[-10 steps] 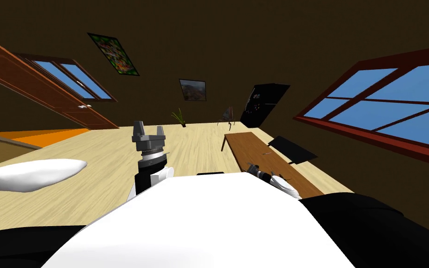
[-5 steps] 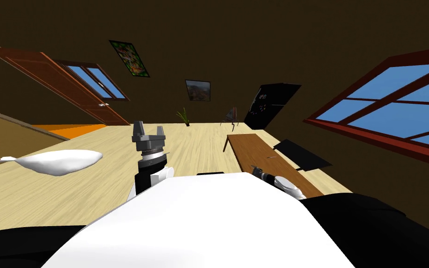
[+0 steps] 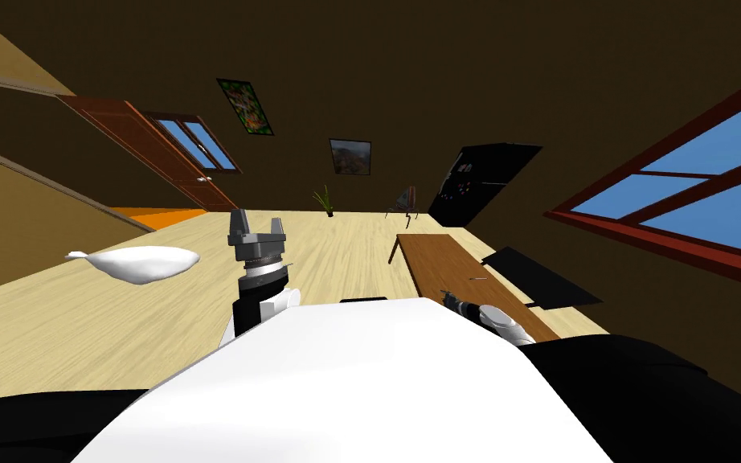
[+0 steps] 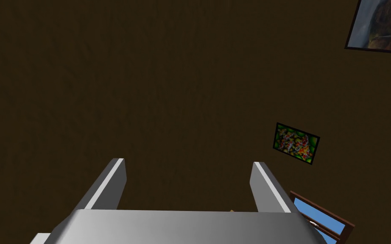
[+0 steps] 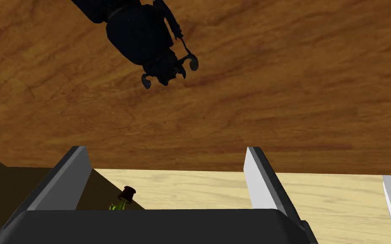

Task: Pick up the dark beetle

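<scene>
The dark beetle [image 5: 141, 34] lies on the brown wooden table [image 5: 275, 97], a black body with curled grey leg tips. My right gripper [image 5: 165, 149] is open and hangs over the table's edge, a short way from the beetle, with nothing between its fingers. In the head view the right gripper [image 3: 447, 299] sits low over the near end of the long table [image 3: 433, 257]. My left gripper [image 3: 258, 219] is raised in front of my chest, also open [image 4: 188, 162] and empty.
A white sack-like shape [image 3: 140, 263] lies on the light wood floor to the left. A flat black panel [image 3: 542, 277] lies beside the table's right side. At the far wall stand a black cabinet [image 3: 481, 181], a small plant [image 3: 325, 201] and a chair-like thing [image 3: 403, 201].
The whole head view has slid rightward, so I have turned left. The white shape now sits nearer the middle and looks smaller. My left arm keeps its pose against my chest; my right arm has shifted a little.
</scene>
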